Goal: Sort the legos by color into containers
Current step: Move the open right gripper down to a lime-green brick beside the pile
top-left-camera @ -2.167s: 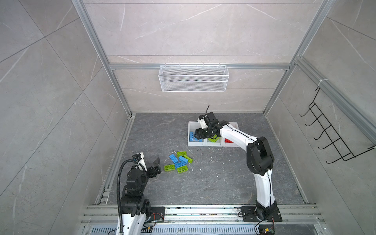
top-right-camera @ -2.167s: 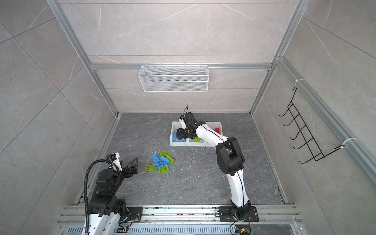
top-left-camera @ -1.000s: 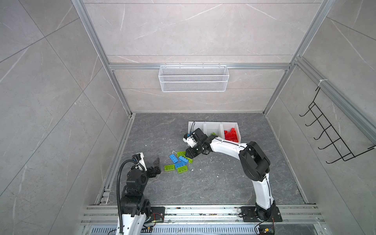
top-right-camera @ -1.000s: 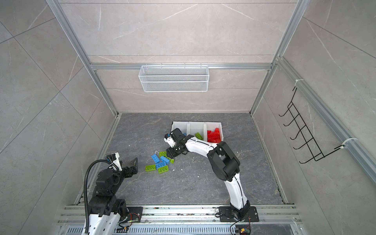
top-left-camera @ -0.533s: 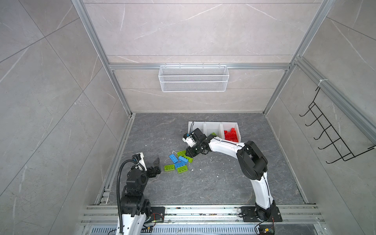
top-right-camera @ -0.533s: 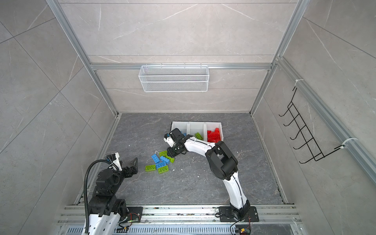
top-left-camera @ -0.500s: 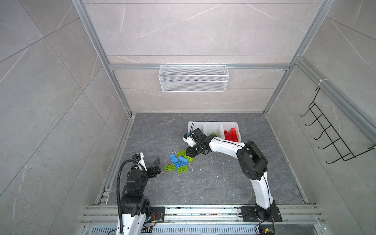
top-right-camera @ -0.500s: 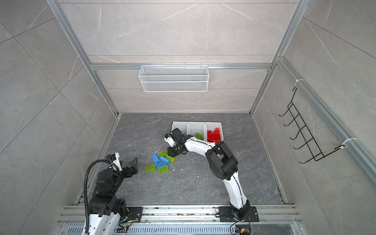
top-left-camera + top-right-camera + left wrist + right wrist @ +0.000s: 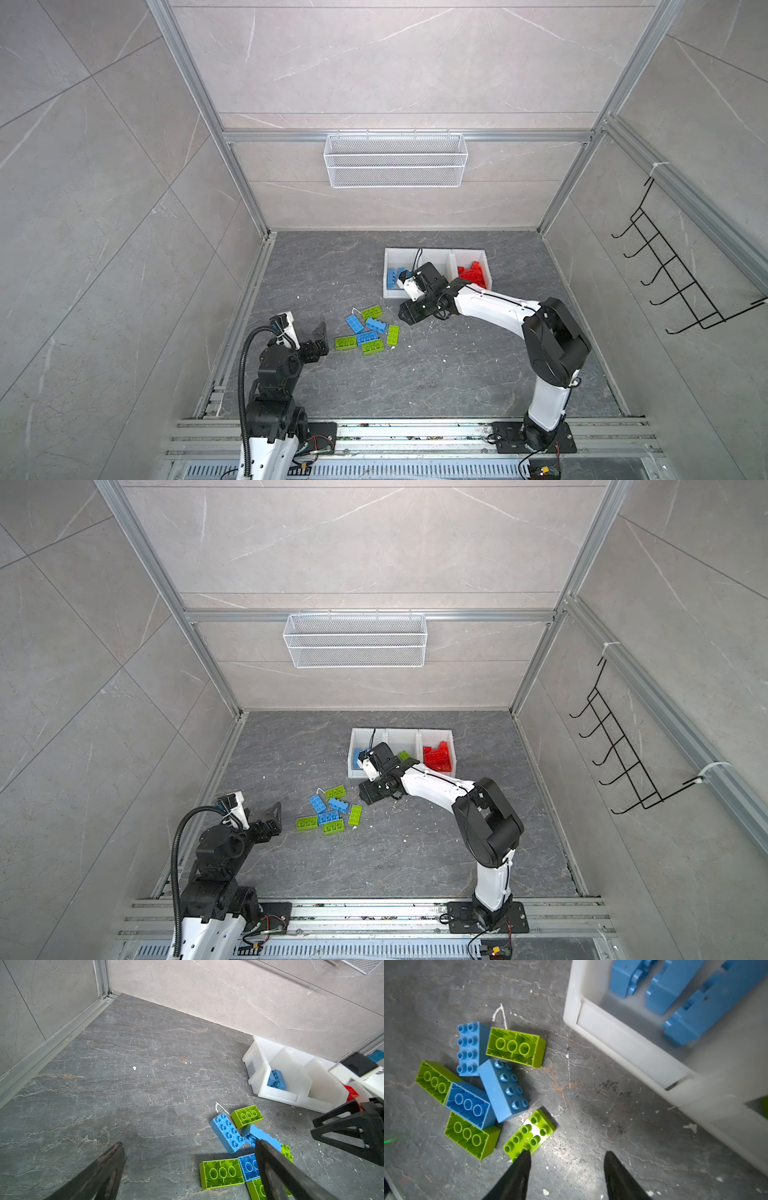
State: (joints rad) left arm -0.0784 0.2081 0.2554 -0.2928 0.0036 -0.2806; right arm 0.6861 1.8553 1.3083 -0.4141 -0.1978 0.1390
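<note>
Several loose blue and lime green legos lie in a pile (image 9: 368,330) (image 9: 330,810) on the grey floor. My right gripper (image 9: 409,316) (image 9: 566,1154) hovers low just right of the pile, open and empty, one fingertip beside a studs-up green brick (image 9: 529,1134). The containers (image 9: 436,254) (image 9: 401,731) stand behind it: blue bricks (image 9: 392,277) in the left bin, red ones (image 9: 471,272) in the right, a green one (image 9: 403,755) in the middle. My left gripper (image 9: 322,336) (image 9: 189,1144) stays open and empty, left of the pile.
A white wire basket (image 9: 395,160) hangs on the back wall. A black hook rack (image 9: 673,286) is on the right wall. Aluminium rails run along the floor's left edge (image 9: 245,316) and the front.
My right gripper came down from over the bins to the pile, then drew back slightly to the right, and its jaws now stand wider. The left arm has not moved.
</note>
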